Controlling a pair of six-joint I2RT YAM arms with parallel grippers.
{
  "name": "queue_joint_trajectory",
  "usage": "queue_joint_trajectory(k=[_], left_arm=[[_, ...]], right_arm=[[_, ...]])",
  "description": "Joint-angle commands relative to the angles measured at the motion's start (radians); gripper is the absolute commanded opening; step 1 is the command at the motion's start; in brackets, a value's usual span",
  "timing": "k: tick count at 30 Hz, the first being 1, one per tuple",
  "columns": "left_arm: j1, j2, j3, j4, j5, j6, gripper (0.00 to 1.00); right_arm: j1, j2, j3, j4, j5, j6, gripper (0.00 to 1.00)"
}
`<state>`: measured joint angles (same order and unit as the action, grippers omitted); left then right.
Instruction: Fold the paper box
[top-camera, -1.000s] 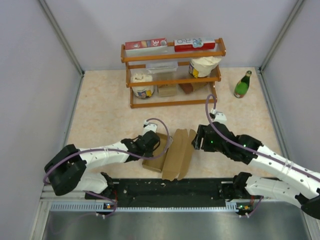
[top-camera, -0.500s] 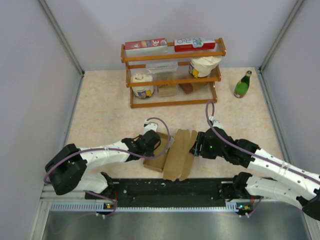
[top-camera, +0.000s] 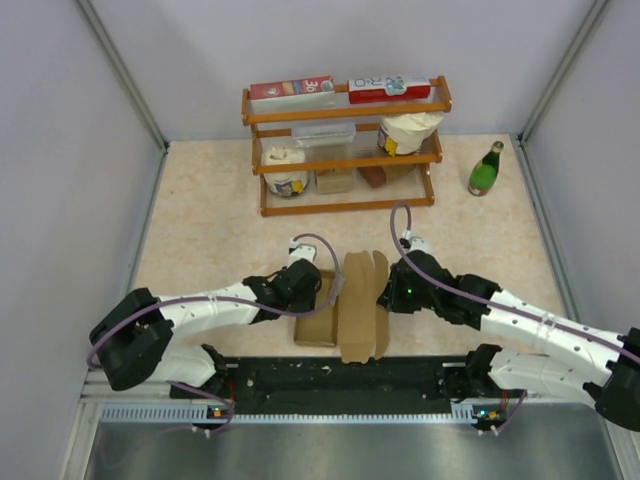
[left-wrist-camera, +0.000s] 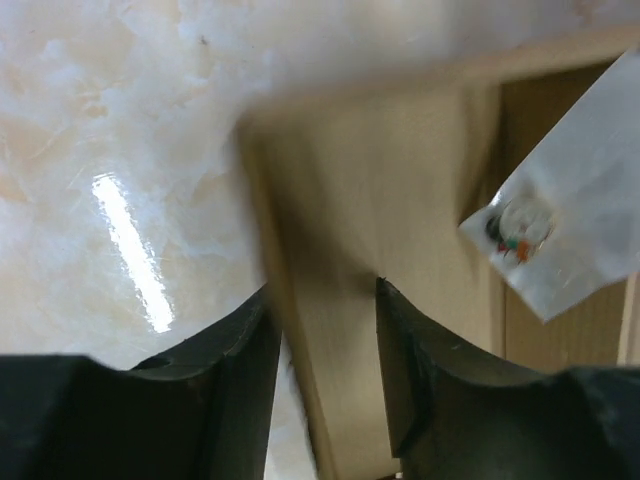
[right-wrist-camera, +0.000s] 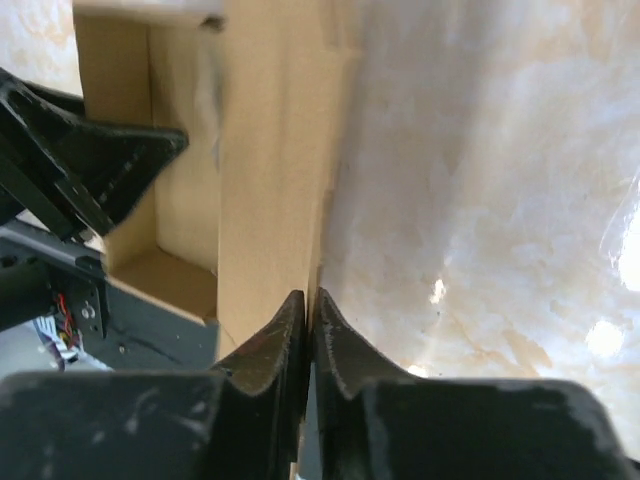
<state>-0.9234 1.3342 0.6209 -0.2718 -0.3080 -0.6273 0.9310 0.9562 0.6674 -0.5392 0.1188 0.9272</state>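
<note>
The paper box (top-camera: 355, 310) is plain brown cardboard, part folded, lying near the table's front edge between both arms. My left gripper (top-camera: 305, 290) is at its left side. In the left wrist view the left gripper (left-wrist-camera: 325, 335) stands open, its fingers (left-wrist-camera: 235, 385) on either side of a cardboard wall (left-wrist-camera: 380, 180) with a gap showing. My right gripper (top-camera: 390, 295) is at the box's right side. In the right wrist view it (right-wrist-camera: 308, 310) is shut on the thin edge of an upright flap (right-wrist-camera: 270, 150).
A wooden rack (top-camera: 345, 150) with red-and-white cartons and rolls stands at the back. A green bottle (top-camera: 486, 170) is at the back right. A black bar (top-camera: 340, 378) runs along the near edge. A clear plastic packet (left-wrist-camera: 570, 230) lies over the box.
My right gripper moved left to the box's right flap and closed on it. My left gripper opened off the left wall. The flap panel swung to point straighter toward the near edge.
</note>
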Motion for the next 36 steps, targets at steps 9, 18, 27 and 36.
queue_joint_trajectory(k=[9, 18, 27, 36], left_arm=[[0.003, -0.22, 0.091, 0.008, 0.101, -0.028, 0.83], [0.003, -0.397, 0.122, -0.026, 0.113, -0.02, 0.86], [0.014, -0.538, 0.045, -0.056, 0.034, -0.035, 0.78], [0.023, -0.535, 0.003, -0.061, 0.032, -0.043, 0.73]], right_arm=[[-0.003, 0.07, 0.262, -0.114, 0.096, -0.344, 0.0], [-0.006, 0.148, 0.4, -0.234, 0.099, -0.493, 0.0], [-0.06, 0.144, 0.552, -0.314, -0.062, -0.602, 0.0], [-0.089, 0.191, 0.521, -0.347, -0.113, -0.691, 0.0]])
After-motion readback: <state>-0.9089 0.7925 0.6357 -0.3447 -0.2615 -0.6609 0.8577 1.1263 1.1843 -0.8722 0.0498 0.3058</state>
